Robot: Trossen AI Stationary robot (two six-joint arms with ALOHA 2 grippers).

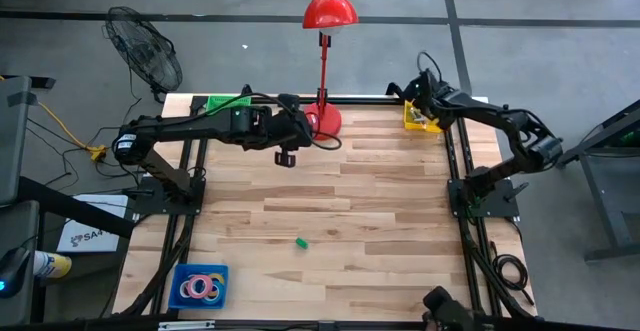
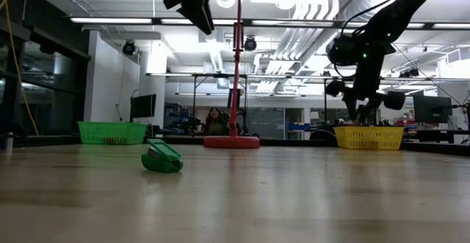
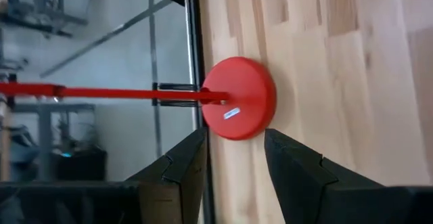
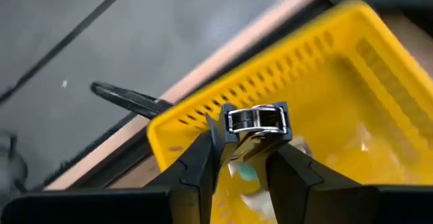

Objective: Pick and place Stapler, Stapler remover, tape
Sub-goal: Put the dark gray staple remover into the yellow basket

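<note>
Right gripper (image 4: 240, 158) fingers pinching a black-and-chrome stapler remover (image 4: 257, 121) over slatted yellow basket (image 4: 325, 82); left gripper (image 3: 233, 160) fingers parted, empty, above wood-plank bench (image 1: 380, 231).

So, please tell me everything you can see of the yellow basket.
The yellow basket stands at the table's far right corner. It looks like plastic, with slotted walls and an open top. Some pale things lie inside, too unclear to name. The right gripper hangs over it, its fingers holding a small black and silver thing; nothing touches the basket's rim.
</note>
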